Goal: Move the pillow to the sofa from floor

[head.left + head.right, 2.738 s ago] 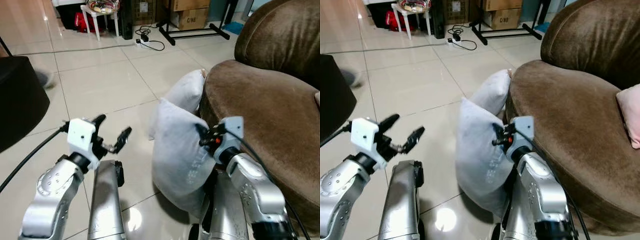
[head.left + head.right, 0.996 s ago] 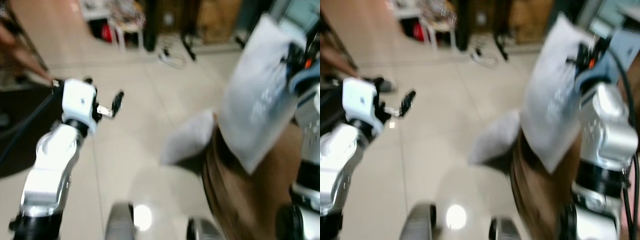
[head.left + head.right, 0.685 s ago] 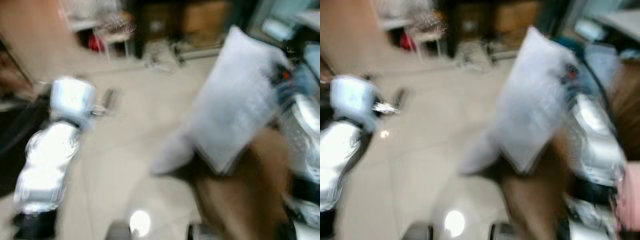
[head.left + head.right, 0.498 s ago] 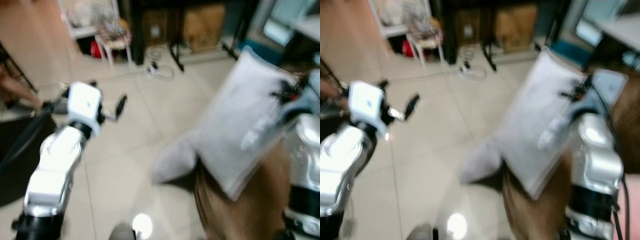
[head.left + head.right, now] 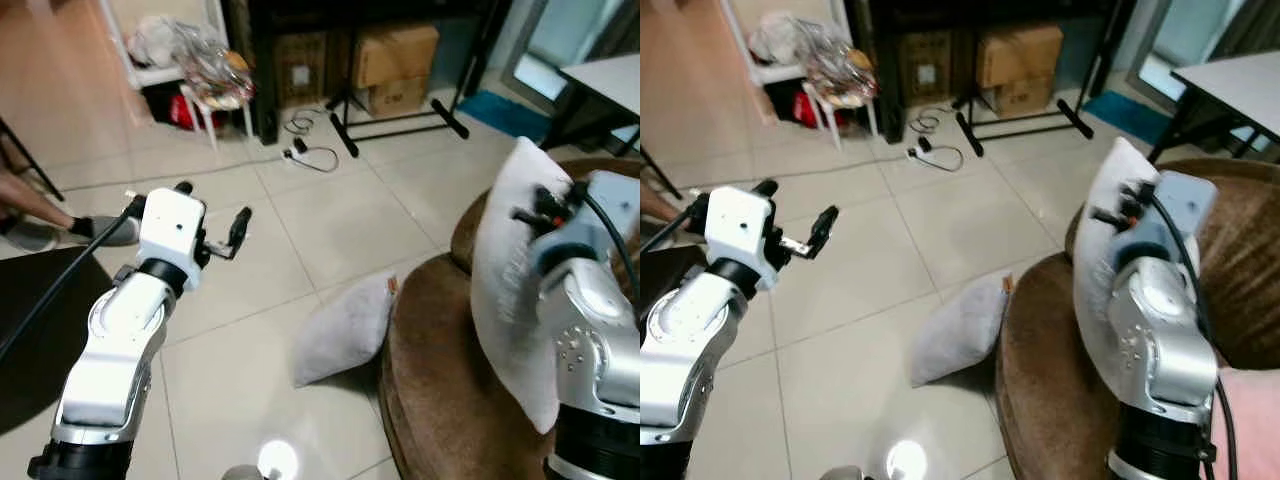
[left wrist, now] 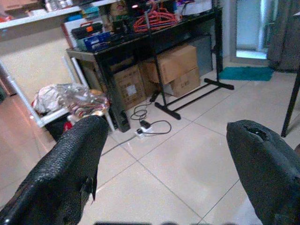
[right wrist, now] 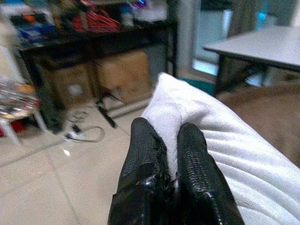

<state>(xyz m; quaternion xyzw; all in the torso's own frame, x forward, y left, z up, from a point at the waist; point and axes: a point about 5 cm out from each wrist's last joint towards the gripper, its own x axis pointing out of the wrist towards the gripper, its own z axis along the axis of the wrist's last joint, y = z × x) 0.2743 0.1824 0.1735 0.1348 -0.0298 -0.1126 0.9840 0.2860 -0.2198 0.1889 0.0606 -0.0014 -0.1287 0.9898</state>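
My right gripper (image 5: 537, 206) is shut on the top corner of a white pillow (image 5: 506, 300). The pillow hangs upright over the seat of the brown sofa (image 5: 432, 372). In the right wrist view the black fingers (image 7: 146, 154) pinch the pillow's corner (image 7: 220, 136). A second grey-white pillow (image 5: 345, 328) lies on the tiled floor, leaning against the sofa's front. My left gripper (image 5: 214, 208) is raised over the floor to the left, open and holding nothing; its wide-apart fingers (image 6: 65, 168) frame bare tiles.
A person's leg and shoe (image 5: 45, 218) show at the far left, beside a dark round object (image 5: 25, 335). At the back are a white stool with bags (image 5: 210, 75), a power cable (image 5: 312, 155), a black stand and cardboard boxes (image 5: 395, 55). A pink cushion (image 5: 1250, 425) lies on the sofa.
My right gripper has lifted the white pillow from the floor beside the sofa to above the sofa seat. The camera has risen and turned. My left arm has gone up, still open.
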